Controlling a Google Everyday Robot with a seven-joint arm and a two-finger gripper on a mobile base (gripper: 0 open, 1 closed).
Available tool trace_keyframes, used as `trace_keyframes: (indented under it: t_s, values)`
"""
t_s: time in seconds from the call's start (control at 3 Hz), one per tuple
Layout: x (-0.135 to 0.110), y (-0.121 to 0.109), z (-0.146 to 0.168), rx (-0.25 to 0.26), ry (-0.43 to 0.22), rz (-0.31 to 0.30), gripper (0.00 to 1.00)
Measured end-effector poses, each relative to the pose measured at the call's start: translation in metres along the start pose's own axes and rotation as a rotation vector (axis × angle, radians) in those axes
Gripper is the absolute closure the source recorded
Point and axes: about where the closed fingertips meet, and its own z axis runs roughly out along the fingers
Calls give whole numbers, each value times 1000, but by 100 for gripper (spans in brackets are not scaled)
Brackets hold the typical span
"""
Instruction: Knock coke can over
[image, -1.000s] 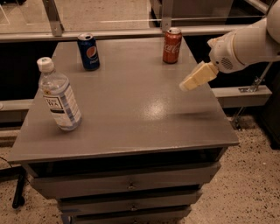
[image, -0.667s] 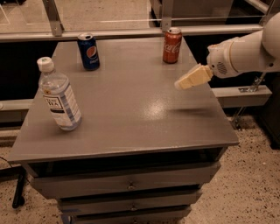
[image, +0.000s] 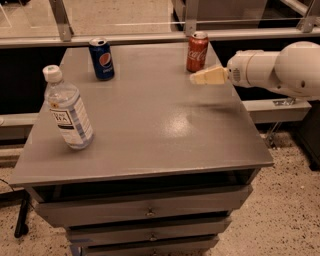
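Observation:
The coke can (image: 197, 51) is red with white script and a silver top. It stands upright at the far right of the grey table (image: 145, 135). My gripper (image: 200, 77) reaches in from the right on a white arm (image: 280, 67). Its cream-coloured tip hovers above the table just in front of the can, level with the upper part of the can. I cannot tell whether it touches the can.
A blue Pepsi can (image: 102, 59) stands upright at the far left-middle. A clear water bottle (image: 67, 108) with a white cap stands at the left edge. Drawers sit below the tabletop. A rail and glass run behind the table.
My gripper has moved down and to the left, from over the table's right side to just in front of the coke can. The can, Pepsi can and bottle have not moved.

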Motion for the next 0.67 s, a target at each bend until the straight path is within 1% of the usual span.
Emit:
trace_keyframes:
  t_s: [0.33, 0.67]
  values:
    - [-6, -19, 36, 33, -110, 34, 0]
    - [-10, -27, 75, 9, -182, 24, 0]
